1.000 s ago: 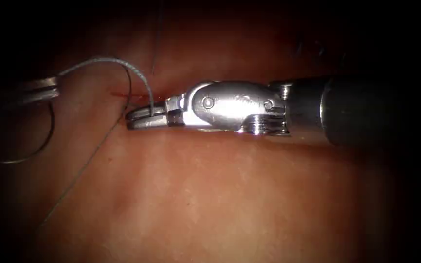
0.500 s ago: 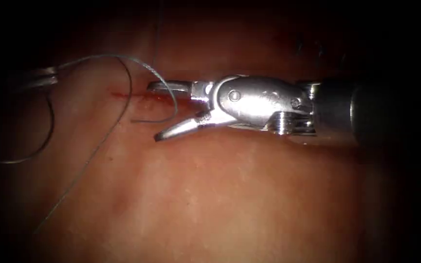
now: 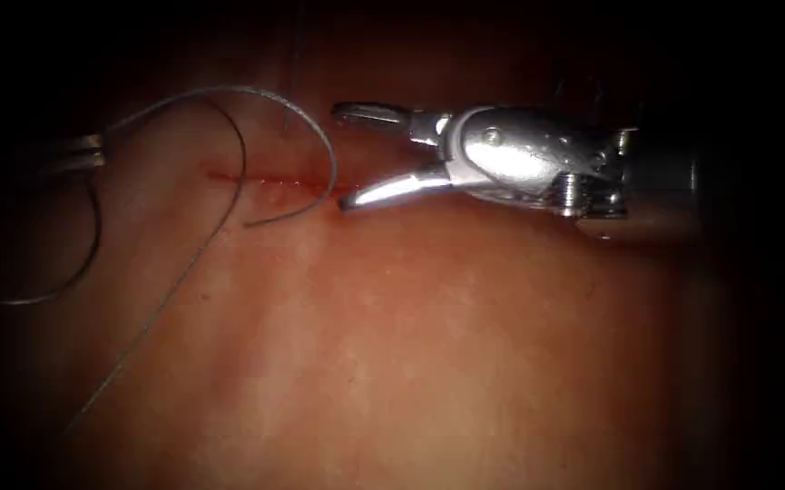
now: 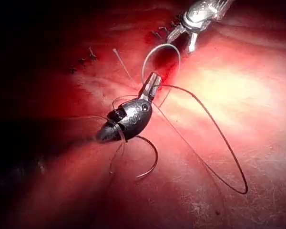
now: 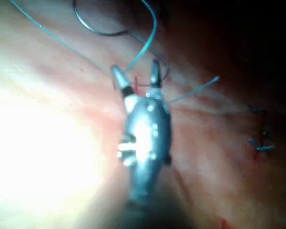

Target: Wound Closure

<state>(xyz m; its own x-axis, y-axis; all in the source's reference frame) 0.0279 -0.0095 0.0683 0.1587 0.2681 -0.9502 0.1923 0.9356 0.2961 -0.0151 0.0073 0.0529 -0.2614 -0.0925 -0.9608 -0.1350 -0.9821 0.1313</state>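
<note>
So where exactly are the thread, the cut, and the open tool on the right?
thread (image 3: 229, 91): endoscope view, top of its arc.
cut (image 3: 269, 181): endoscope view, middle of the red line.
right tool (image 3: 348, 159): endoscope view, midway between its open jaw tips.

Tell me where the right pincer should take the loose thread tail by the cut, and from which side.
Grip the thread tail a little behind its tip, coming from the right: that end lies on the tissue just below the cut, nearest the right pincer, open and empty. The left pincer holds the thread farther along; the needle seems to lie loose left of the cut.
</note>
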